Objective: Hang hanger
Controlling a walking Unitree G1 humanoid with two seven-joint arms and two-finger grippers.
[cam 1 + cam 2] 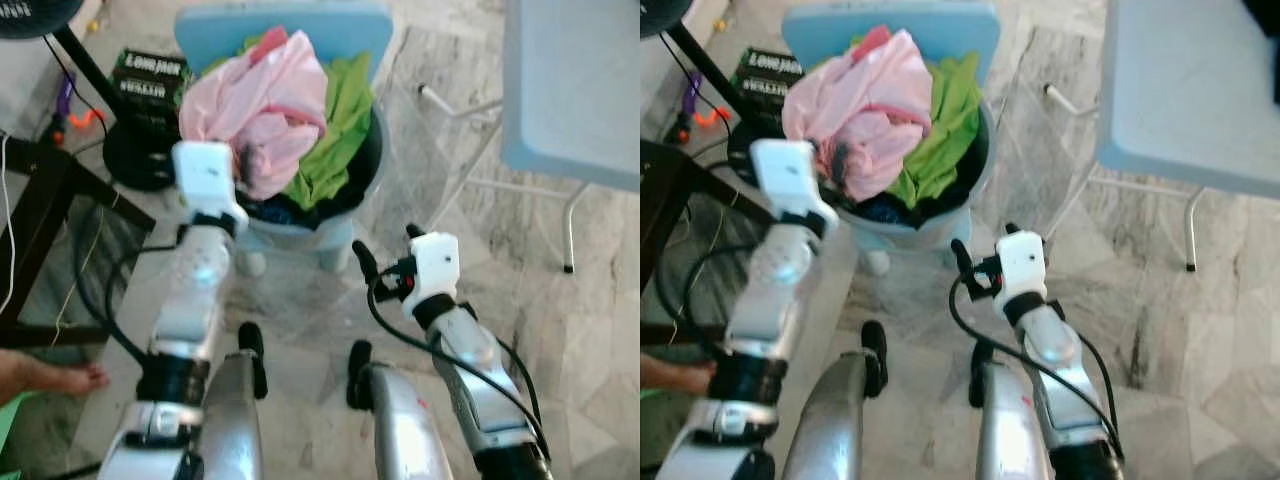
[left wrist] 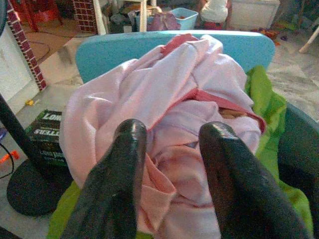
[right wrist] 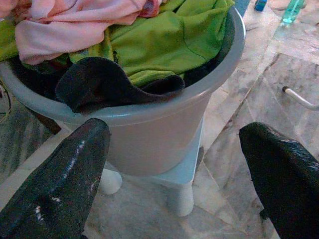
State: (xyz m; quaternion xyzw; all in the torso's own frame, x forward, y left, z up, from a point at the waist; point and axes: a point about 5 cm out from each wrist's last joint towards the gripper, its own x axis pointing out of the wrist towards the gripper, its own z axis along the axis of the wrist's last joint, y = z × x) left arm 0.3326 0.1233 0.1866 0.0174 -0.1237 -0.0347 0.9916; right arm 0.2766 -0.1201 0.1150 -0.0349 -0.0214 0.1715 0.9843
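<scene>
A pale grey laundry basket [image 3: 149,134] stands on a light blue stool [image 1: 290,25]. It is heaped with a pink garment [image 1: 265,100], a green garment [image 1: 335,130] and a dark cloth [image 3: 99,84] that hangs over its rim. No hanger can be made out. My left gripper [image 2: 172,134] is right at the pink garment, fingers [image 2: 124,164] apart, with pink folds lying between and beyond them. Lower, by the basket's front wall, my right gripper [image 1: 388,248] is open wide with nothing in it.
A black fan base [image 1: 135,155] and a dark printed box [image 1: 150,75] sit left of the basket, beside a dark table frame [image 1: 40,190]. A pale blue folding table [image 1: 575,90] stands at the right. A person's bare foot [image 1: 50,375] rests at the lower left on the marble floor.
</scene>
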